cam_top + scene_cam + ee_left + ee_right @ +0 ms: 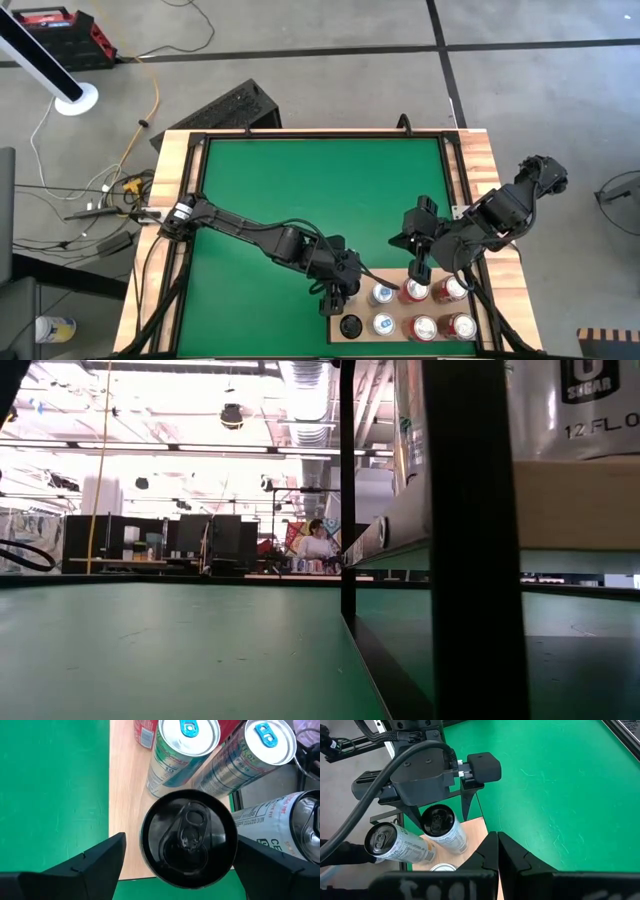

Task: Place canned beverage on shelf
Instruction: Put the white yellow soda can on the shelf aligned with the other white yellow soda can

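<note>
In the high view, the left claw (345, 303) hangs over the far left corner of the shelf (395, 308), the pale wood panel at the near edge of the green surface (300, 190). A black-topped can (350, 326) stands upright on that corner, directly under the claw. Seven more cans fill the rest of the panel in two rows; the nearest, a silver can (382, 324), stands just beside the black one. The right claw (418, 270) waits near the far edge of the shelf, above the back row.

The low view shows only the green surface running off toward the room, a dark upright post, and part of a raised wood edge with a can on it.

In the left wrist view, the two dark fingers (95, 857) stand apart on either side of the black-topped can (187, 837), clear of its wall. Two silver-topped cans stand close behind it.

In the right wrist view, the right claw's fingers (496, 851) are pressed together and empty, with the left claw (440, 802) straddling the black-topped can (439, 822).

The can looks placed, so what remains is likely the withdrawal. The risk is a finger brushing the can as the arm lifts or swings, tipping it into its close neighbours or off the shelf's corner.
</note>
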